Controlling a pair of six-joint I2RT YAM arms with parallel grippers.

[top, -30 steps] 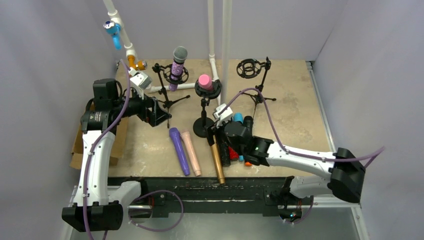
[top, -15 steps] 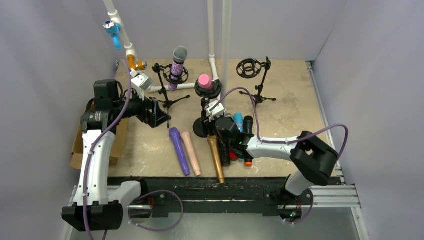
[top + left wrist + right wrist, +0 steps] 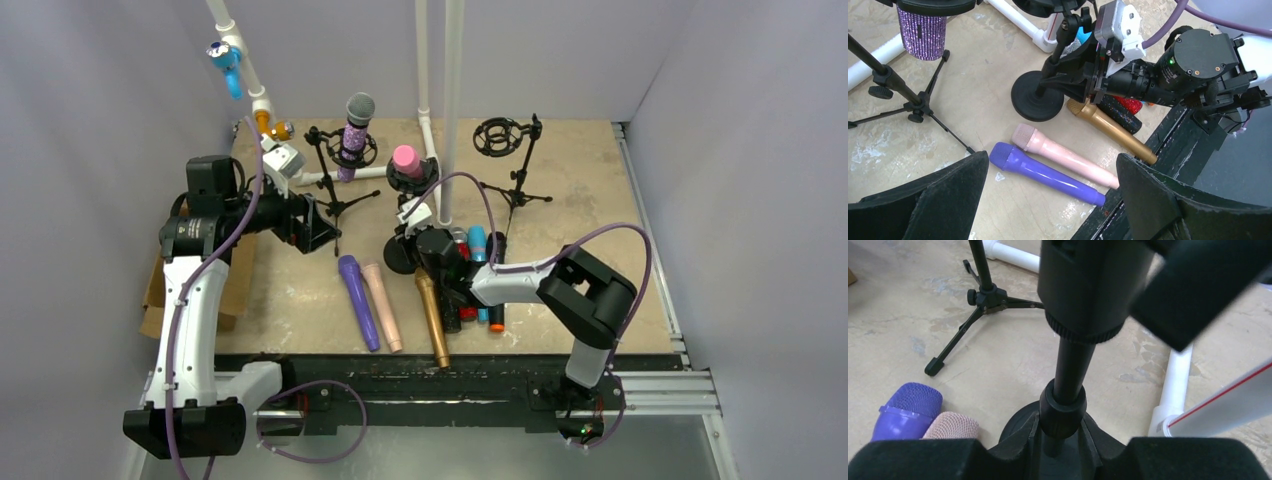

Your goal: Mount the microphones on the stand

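A pink microphone (image 3: 406, 159) sits in the holder of the round-based stand (image 3: 402, 256). My right gripper (image 3: 419, 243) is shut on that stand's pole (image 3: 1068, 365) just above the base, one finger on each side of the collar (image 3: 1063, 407). The purple glitter microphone (image 3: 355, 130) stands in a tripod stand at the back. A second tripod stand (image 3: 503, 137) holds nothing. On the table lie purple (image 3: 358, 300), peach (image 3: 382, 305), gold (image 3: 432, 318), black (image 3: 450, 312), red (image 3: 466, 308) and blue (image 3: 478, 243) microphones. My left gripper (image 3: 1050, 165) hovers open above the purple and peach ones.
White PVC pipes (image 3: 452, 100) rise at the back, one lying along the table (image 3: 1175, 375) right of the stand. A cardboard box (image 3: 155, 290) sits at the left edge. A black rail (image 3: 400, 365) runs along the near edge.
My right arm has reached left and back to the round-based stand, and its jaws have closed on the pole. The left arm has not moved.
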